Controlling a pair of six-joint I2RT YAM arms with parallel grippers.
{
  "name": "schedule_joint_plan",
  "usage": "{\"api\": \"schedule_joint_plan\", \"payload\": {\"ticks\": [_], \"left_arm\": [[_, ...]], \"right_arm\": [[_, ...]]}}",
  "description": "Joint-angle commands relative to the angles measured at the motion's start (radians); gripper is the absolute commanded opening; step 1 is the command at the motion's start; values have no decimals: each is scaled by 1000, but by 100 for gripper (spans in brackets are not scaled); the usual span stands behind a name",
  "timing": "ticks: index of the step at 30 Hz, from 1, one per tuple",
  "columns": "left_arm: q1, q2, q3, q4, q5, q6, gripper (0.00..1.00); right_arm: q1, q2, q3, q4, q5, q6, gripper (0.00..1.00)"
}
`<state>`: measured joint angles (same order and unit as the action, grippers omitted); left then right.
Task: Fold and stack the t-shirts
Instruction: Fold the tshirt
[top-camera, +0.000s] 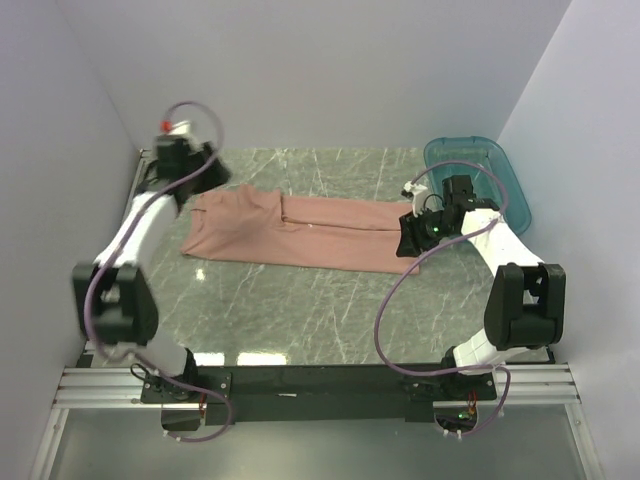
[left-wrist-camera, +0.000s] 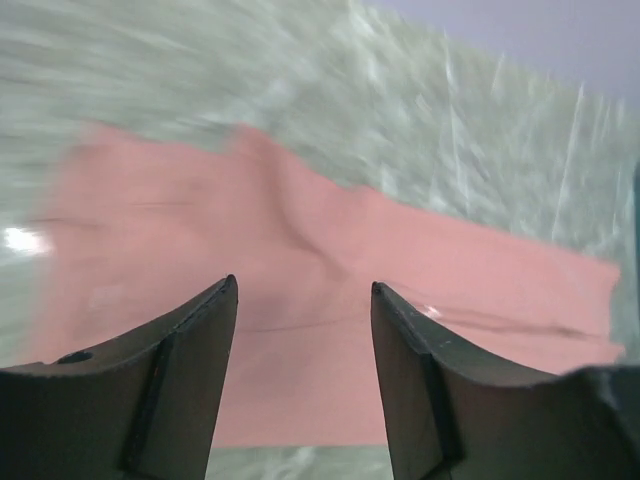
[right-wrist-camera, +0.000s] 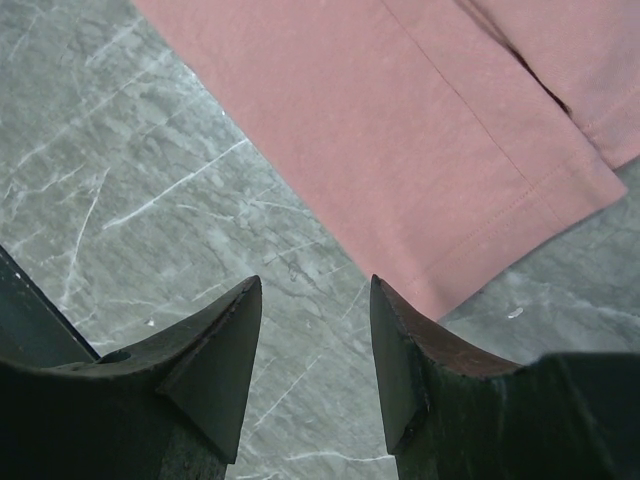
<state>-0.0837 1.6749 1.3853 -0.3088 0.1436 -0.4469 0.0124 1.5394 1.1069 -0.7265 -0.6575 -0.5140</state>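
One salmon-pink t-shirt (top-camera: 290, 231) lies folded into a long narrow strip across the middle of the marble table; its print is hidden. My left gripper (top-camera: 196, 172) is open and empty above the strip's left end; the left wrist view shows the pink cloth (left-wrist-camera: 330, 290) below the spread fingers (left-wrist-camera: 200, 340). My right gripper (top-camera: 411, 240) is open and empty at the strip's right end, just off its near corner. The right wrist view shows the hemmed corner of the shirt (right-wrist-camera: 450, 150) beyond the fingertips and bare table between them.
A teal plastic tub (top-camera: 478, 175) stands at the back right, behind my right arm. White walls close in the table on the left, back and right. The marble table (top-camera: 300, 310) stretches from the shirt to the arm bases.
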Motion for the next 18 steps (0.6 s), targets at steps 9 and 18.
{"api": "schedule_joint_plan", "payload": {"ticks": [9, 18], "left_arm": [[302, -88, -335, 103, 106, 206, 58], [300, -53, -367, 36, 109, 356, 56]], "right_arm": [[-35, -39, -16, 36, -4, 26, 55], [-46, -28, -12, 9, -63, -7, 55]]}}
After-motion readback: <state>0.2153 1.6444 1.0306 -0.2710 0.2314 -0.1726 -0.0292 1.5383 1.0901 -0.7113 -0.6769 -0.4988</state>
